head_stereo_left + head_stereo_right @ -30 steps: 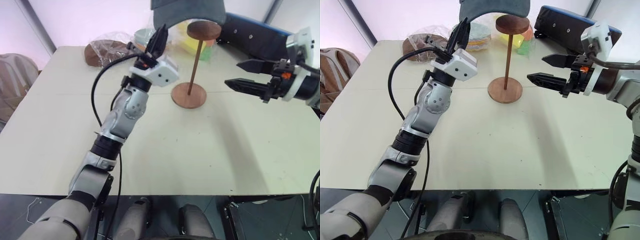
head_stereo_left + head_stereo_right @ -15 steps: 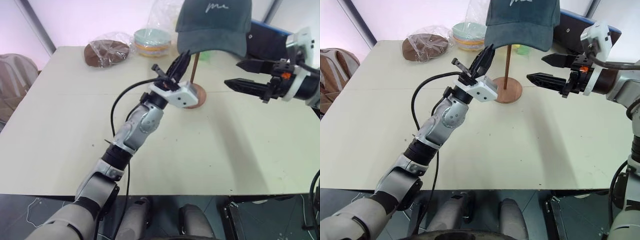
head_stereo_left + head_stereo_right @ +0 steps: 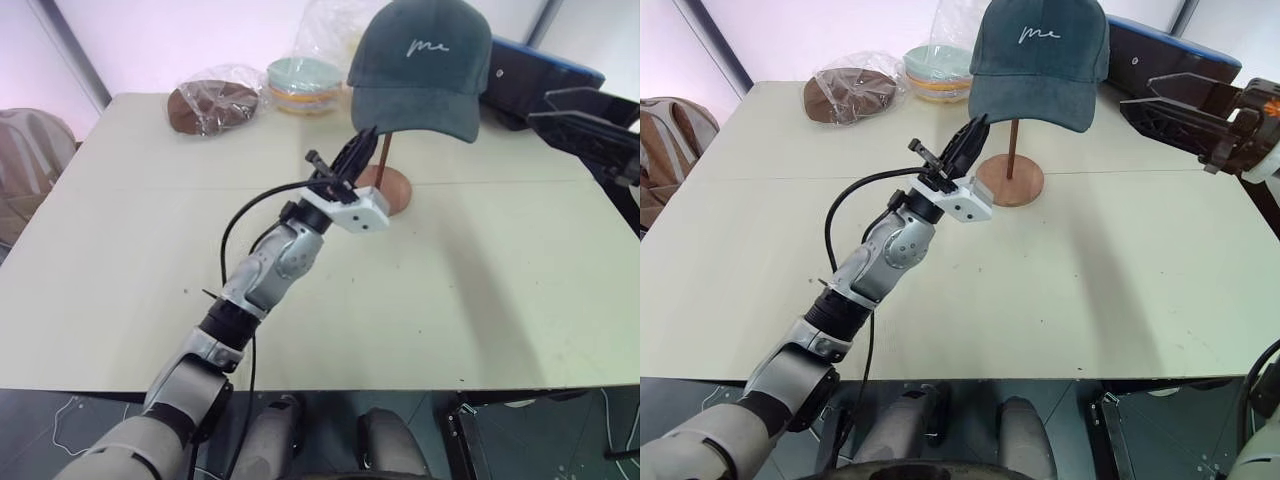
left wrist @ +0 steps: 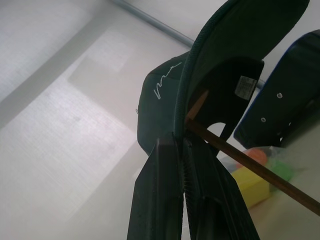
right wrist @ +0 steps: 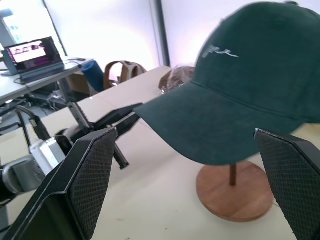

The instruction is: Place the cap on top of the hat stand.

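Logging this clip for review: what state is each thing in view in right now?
cap: sitting on the hat stand, brim edge pinched by the left gripper.
hat stand: upright on the table, top covered by the cap.
left gripper: shut on the cap's brim.
right gripper: open, off to the side, holding nothing.
brown round thing: wrapped in clear plastic, lying on the table.
plates: stacked.

Left end effector (image 3: 975, 128) raised up-forward, fingers pinched together; right end effector (image 5: 187, 175) level, fingers spread wide.
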You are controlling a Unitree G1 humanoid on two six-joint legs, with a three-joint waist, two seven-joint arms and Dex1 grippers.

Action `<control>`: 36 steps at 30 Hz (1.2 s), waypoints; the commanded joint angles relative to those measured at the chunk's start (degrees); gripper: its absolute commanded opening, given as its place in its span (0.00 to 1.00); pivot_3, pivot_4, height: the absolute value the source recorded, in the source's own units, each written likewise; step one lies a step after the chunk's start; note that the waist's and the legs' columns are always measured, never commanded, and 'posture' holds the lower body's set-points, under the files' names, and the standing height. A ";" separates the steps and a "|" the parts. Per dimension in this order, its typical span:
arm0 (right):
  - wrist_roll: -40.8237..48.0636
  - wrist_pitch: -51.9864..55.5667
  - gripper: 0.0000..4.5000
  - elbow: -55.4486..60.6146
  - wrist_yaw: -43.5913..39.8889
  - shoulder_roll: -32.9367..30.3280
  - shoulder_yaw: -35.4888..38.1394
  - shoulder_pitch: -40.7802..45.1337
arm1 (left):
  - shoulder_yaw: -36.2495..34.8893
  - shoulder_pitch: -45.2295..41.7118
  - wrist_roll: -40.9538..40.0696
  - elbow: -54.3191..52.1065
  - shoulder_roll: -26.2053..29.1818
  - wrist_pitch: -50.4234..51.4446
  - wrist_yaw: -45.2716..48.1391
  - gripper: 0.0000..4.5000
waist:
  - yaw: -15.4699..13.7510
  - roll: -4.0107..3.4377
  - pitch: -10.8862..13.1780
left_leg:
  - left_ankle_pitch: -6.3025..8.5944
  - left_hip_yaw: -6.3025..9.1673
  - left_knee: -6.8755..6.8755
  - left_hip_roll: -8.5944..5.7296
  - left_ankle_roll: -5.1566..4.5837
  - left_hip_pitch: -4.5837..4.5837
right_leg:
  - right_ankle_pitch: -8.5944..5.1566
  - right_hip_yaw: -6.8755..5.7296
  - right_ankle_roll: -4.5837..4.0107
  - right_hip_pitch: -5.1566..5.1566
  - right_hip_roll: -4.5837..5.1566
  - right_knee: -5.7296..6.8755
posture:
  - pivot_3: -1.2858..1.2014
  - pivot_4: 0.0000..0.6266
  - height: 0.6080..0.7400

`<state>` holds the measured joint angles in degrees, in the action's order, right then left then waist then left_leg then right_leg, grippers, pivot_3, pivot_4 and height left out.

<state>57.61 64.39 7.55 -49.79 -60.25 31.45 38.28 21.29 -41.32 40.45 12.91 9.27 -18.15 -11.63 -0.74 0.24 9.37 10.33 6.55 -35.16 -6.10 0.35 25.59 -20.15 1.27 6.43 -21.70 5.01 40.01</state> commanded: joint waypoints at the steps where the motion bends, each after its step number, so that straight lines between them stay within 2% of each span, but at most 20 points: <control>1: 3.10 0.19 1.00 2.49 0.62 -0.59 2.51 -0.02 | 0.06 0.21 1.03 -0.31 0.23 -1.17 -2.17 0.01 | -0.01 0.00 0.00 | 0.00 0.00 0.00 0.00 0.00 0.00 | 0.00 0.00 0.00 0.00 0.00 0.00 | 0.52 0.24 1.00; 19: 3.08 -2.09 1.00 1.69 1.00 -2.46 -0.70 0.77 | 1.52 4.33 0.13 0.73 -0.28 -3.94 -0.68 0.01 | -0.05 0.00 0.00 | 0.01 0.00 -0.02 -0.01 -0.02 0.00 | 0.00 -0.01 0.00 0.02 0.01 0.00 | 0.52 0.24 1.00; 20: 2.95 -2.32 1.00 1.64 0.80 -2.70 -0.89 0.62 | 1.62 4.47 -0.16 0.80 -0.33 -4.30 -0.30 0.15 | -0.06 0.00 0.00 | 0.01 0.00 -0.02 -0.01 -0.02 0.00 | 0.00 -0.01 0.00 0.02 0.02 0.00 | 0.52 0.24 1.00; 21: 2.84 -2.57 1.00 1.56 0.66 -2.88 -1.10 0.55 | 1.69 4.58 -0.55 0.89 -0.36 -4.61 0.08 0.19 | -0.08 0.00 0.00 | 0.01 0.00 -0.02 -0.01 -0.02 0.00 | 0.00 -0.01 0.00 0.02 0.02 0.00 | 0.52 0.24 1.00; 22: 2.74 -2.78 1.00 1.47 0.48 -3.05 -1.23 0.48 | 1.83 4.77 -1.11 0.98 -0.38 -4.96 0.62 0.29 | -0.06 0.00 0.00 | 0.01 0.00 -0.02 -0.01 -0.02 0.00 | 0.00 -0.01 0.00 0.03 0.02 0.00 | 0.52 0.24 1.00; 28: 1.48 -4.02 1.00 0.70 -0.63 -3.52 -2.51 0.88 | 2.94 7.58 -6.68 0.92 -0.65 -6.62 7.74 0.99 | 0.02 -0.01 -0.01 | 0.01 0.00 -0.01 0.00 -0.02 -0.02 | 0.00 -0.01 0.00 0.03 0.01 -0.01 | 0.52 0.24 1.00; 31: 0.46 -4.86 1.00 0.13 -1.25 -3.84 -3.50 1.14 | 3.60 10.54 -13.12 0.10 -0.74 -6.95 15.23 1.00 | 0.02 -0.03 -0.02 | 0.01 -0.01 -0.01 0.00 -0.02 -0.03 | 0.00 -0.01 0.00 0.03 0.01 -0.01 | 0.52 0.24 1.00; 36: -1.05 -6.14 1.00 -1.09 -2.29 -3.86 -5.29 2.21 | 3.12 18.30 -25.36 -6.50 2.18 -4.25 29.63 1.00 | 0.13 -0.05 -0.02 | 0.01 0.00 0.00 0.02 -0.02 -0.03 | -0.01 0.00 -0.01 0.02 0.02 -0.02 | 0.52 0.24 1.00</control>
<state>56.89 59.61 6.27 -51.50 -62.90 25.52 38.80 25.24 -23.67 20.09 10.83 11.01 -23.17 14.10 -0.61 0.19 9.35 10.35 6.55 -35.15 -6.08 0.33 25.55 -20.17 1.29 6.41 -21.68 5.02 39.98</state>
